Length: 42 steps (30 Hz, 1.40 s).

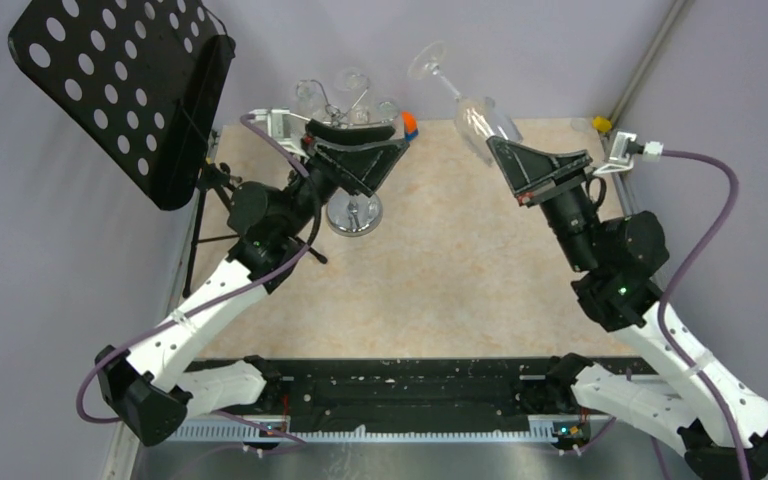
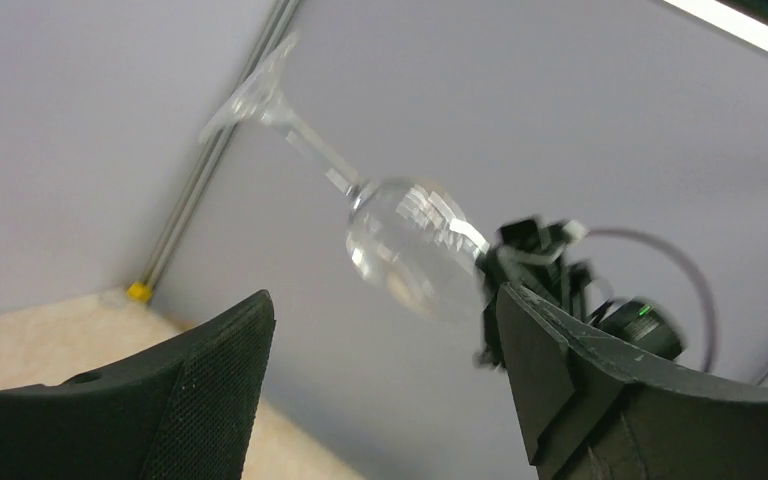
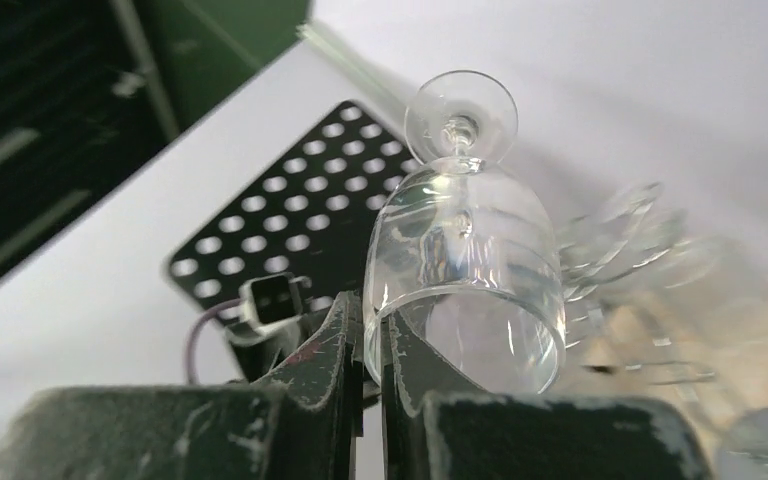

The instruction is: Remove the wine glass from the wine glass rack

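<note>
My right gripper (image 1: 493, 140) is shut on the rim of a clear wine glass (image 1: 465, 105), one finger inside the bowl and one outside. The glass is in the air, foot pointing up and to the left, apart from the rack. It shows close up in the right wrist view (image 3: 465, 270), pinched at its rim (image 3: 372, 330), and also in the left wrist view (image 2: 400, 235). The chrome wine glass rack (image 1: 353, 212) stands at the back left on its round disc base, with other glasses hanging on top (image 1: 345, 92). My left gripper (image 1: 360, 150) is open and empty in the air.
A black perforated music stand (image 1: 120, 85) on a tripod stands at the far left. Grey walls close in behind and at both sides. An orange and blue object (image 1: 409, 124) sits beside the rack. A yellow piece (image 1: 600, 124) sits in the back right corner.
</note>
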Each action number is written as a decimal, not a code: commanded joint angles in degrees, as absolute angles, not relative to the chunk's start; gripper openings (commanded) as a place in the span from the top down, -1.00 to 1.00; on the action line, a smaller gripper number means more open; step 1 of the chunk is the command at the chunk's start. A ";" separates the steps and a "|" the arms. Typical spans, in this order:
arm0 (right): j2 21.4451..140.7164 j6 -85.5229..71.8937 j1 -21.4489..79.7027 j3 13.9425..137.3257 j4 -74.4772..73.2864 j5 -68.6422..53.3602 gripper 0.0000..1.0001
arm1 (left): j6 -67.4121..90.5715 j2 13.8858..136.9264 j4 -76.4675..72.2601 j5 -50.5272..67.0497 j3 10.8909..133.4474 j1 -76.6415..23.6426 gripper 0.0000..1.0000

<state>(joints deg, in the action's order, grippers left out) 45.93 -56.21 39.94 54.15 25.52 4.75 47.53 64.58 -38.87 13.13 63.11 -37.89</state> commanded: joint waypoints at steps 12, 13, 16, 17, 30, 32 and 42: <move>58.39 -13.97 40.10 90.83 -35.57 35.23 1.00 | 15.43 58.91 13.33 15.35 74.05 -38.06 -0.67; 60.36 -12.97 39.89 92.80 -38.36 35.00 1.00 | 14.11 58.43 15.07 14.52 73.93 -38.08 -0.67; 66.54 -11.84 37.41 98.26 -44.95 30.86 1.00 | 11.27 56.91 19.34 11.69 73.34 -38.08 -0.66; 68.39 -11.68 35.81 100.16 -46.85 28.09 1.00 | 10.78 56.39 19.98 11.01 73.05 -38.08 -0.67; 97.55 -4.46 23.75 114.41 -60.96 4.28 1.00 | 7.18 52.05 21.72 9.30 68.62 -38.06 -0.67; 100.89 -3.78 23.20 115.66 -61.90 1.96 1.00 | 7.02 51.95 21.64 9.55 68.18 -38.06 -0.67; 109.82 -1.16 22.79 118.76 -66.09 -2.18 1.00 | 8.05 51.67 20.98 9.94 67.01 -38.06 -0.67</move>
